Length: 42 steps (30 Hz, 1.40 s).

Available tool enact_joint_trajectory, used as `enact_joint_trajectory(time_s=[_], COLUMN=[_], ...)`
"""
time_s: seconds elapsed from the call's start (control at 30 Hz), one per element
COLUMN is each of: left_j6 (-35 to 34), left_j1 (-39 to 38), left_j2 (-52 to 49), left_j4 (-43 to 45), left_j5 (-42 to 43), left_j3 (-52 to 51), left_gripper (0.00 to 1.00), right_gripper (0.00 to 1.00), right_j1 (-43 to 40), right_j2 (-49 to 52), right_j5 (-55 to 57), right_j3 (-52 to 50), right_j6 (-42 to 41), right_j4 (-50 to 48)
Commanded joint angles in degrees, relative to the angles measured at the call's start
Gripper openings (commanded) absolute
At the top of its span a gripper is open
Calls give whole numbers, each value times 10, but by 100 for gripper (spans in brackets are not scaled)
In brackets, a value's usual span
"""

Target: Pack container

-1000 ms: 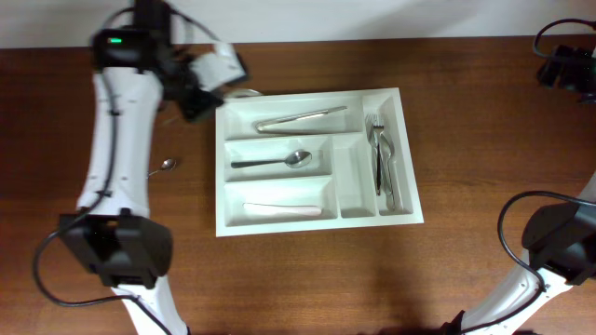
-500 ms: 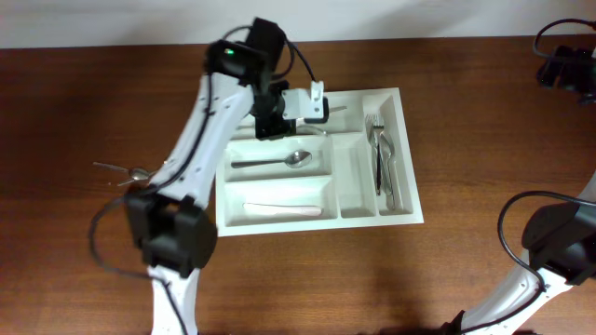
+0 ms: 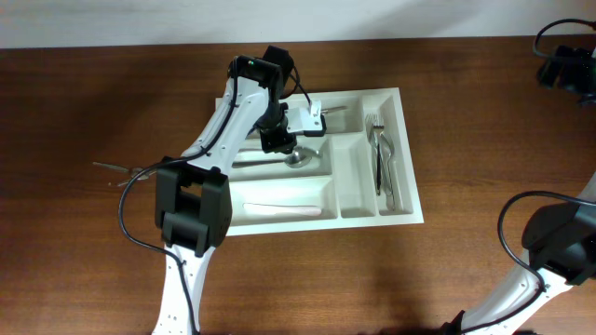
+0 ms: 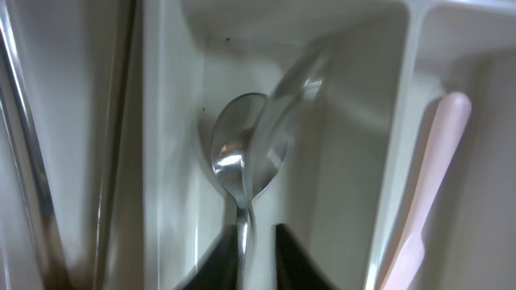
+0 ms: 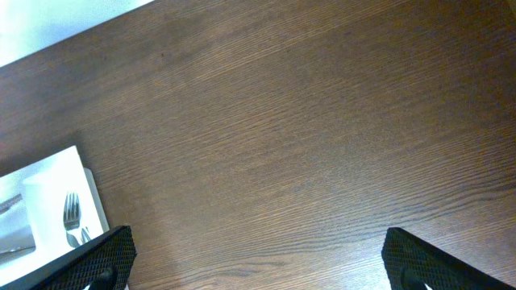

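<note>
Dark brown wood runs right across the surface (image 3: 466,270), and from above the container (image 3: 352,177) sits at its middle, a touch askew. It has forks (image 3: 382,158) in the outer narrow slot, the narrow slot beside that bare, and one long piece in each wide bay. One arm stretches over the tray, its left pincer (image 3: 282,144) hanging above the middle wide bay, just over the spoon (image 3: 298,158) lying there. Off to the left on the bare wood lie two thin utensils (image 3: 116,169), too small to name. From the left wrist, the fingertips (image 4: 218,262) stand a little apart, clamping nothing that I can make out. The spoon's handle runs under the gap, and a second spoon (image 4: 290,93), smeared by blur, leans across its bowl toward the end wall. A pale utensil (image 4: 435,177) lies in the neighbouring bay. From the right wrist, the right pincer (image 5: 262,262) is spread wide and empty above bare wood, the tray's corner just showing at the edge. To my eye the step is laying that second spoon in. Done well, the jaws widen a bit more and the arm lifts straight up, clear of both handles and the dividers. That leaves the spoon flat alongside its mate before the thin utensils are fetched.
</note>
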<state>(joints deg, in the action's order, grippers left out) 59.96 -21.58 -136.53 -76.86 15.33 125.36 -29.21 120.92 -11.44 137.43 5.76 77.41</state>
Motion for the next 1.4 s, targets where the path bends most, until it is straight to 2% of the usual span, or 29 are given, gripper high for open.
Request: enact_joint_trajectory(time_s=[0.0, 0.03, 0.07, 0.2, 0.27, 0.4, 0.43, 0.57, 0.67, 0.77, 0.9, 1.0, 1.1, 1.37], left_j6=[-67, -81, -81, -86, -113, -162, -162, -163, -165, -164, -164, -107, -29, 90], left_j1=[3, 3, 4, 13, 21, 43, 57, 111, 163, 218, 301, 349, 396, 459], left_j2=[-14, -14, -13, -2, 18, 83, 115, 169, 173, 167, 146, 136, 126, 92], left_j4=[0, -2, -4, -50, -69, -99, -109, -148, -177, -165, -127, -106, -68, 13], left_j5=[-1, -1, -1, 0, 0, -2, -4, -4, -4, -17, -90, -94, -94, -90], left_j3=[2, 2, 3, 33, 57, 101, 104, 104, 101, 66, -15, -71, -125, -160], left_gripper=[30, 42, 45, 46, 47, 63, 72, 74, 75, 79, 81, 81, 75, 73], right_gripper=[99, 99, 99, 99, 99, 99, 99, 99, 99, 99, 99, 99, 99, 99], right_j1=[-1, -1, -1, -1, -1, -1, -1, -1, -1, -1, -1, -1, -1, -1], right_j2=[-4, -4, -4, -4, -4, -4, -4, -4, -4, -4, -4, -4, -4, -4], right_j5=[3, 3, 3, 3, 3, 3, 3, 3, 3, 3, 3, 3, 3, 3], right_j3=[-3, -3, -3, -3, -3, -3, -3, -3, -3, -3, -3, -3, -3, -3], right_j6=[-5, -5, -5, -5, -5, -5, -5, -5, -5, -5, -5, -5, -5, -5], right_j4=[0, 0, 0, 0, 0, 0, 0, 0, 0, 0, 0, 0, 0, 0])
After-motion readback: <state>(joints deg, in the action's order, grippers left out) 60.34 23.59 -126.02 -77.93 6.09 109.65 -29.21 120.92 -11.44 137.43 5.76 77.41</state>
